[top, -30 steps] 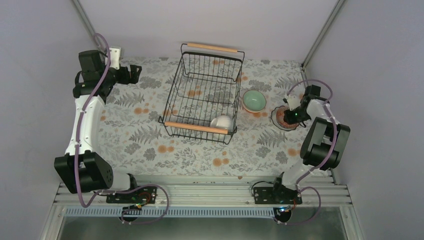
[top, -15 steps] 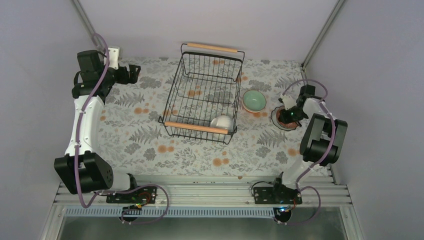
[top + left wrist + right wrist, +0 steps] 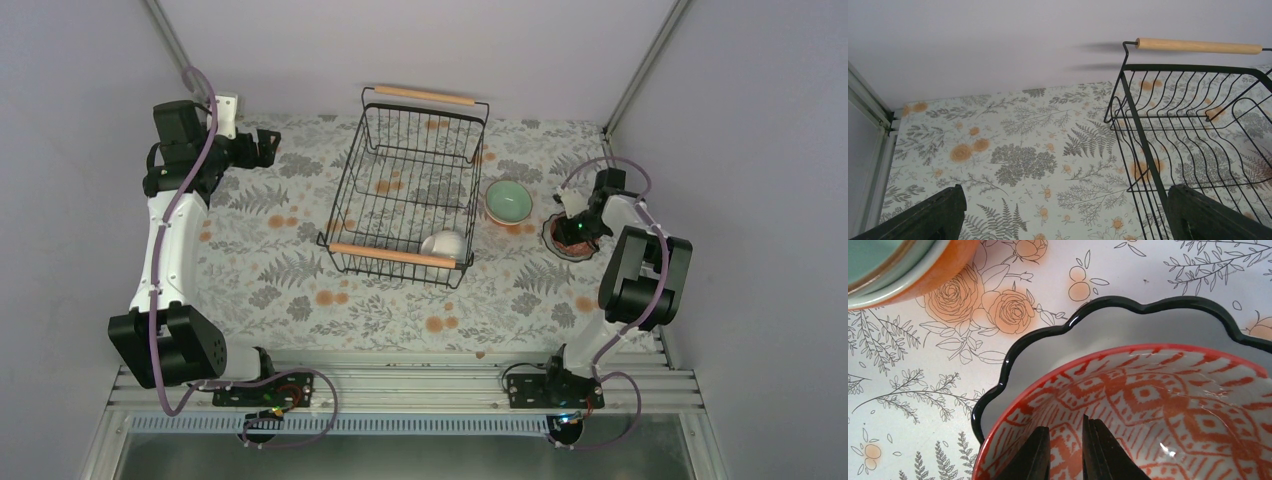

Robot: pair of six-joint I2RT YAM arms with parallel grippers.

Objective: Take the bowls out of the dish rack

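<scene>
Top external view first: the dish rack [image 3: 410, 180] sits mid-bench, slightly skewed, its far wooden handle [image 3: 425, 95] close to the back wall and its near handle [image 3: 392, 256] facing me. One white bowl [image 3: 443, 243] lies inside, tucked into the near right corner just behind that handle.

My left hand [image 3: 265, 148] hangs at the far left, well apart from the rack's left side. Its fingers are spread wide with nothing between them, and on the left wrist view they sit at the two bottom corners. A broad stretch of bare floral bench [image 3: 280, 280] runs between it and the rack, and along the near edge.

The right side is tighter. A mint-green bowl [image 3: 508, 200] stands just beside the rack's right edge. Past it, near the bench's right border, a black-rimmed scalloped bowl [image 3: 556, 243] holds a red-patterned bowl [image 3: 1158, 400].

My right hand [image 3: 575, 228] is down over that pair. On the right wrist view its fingers [image 3: 1035, 455] stand nearly together, with a thin slit between them, against the patterned bowl's inside. I cannot tell whether they pinch its wall.
</scene>
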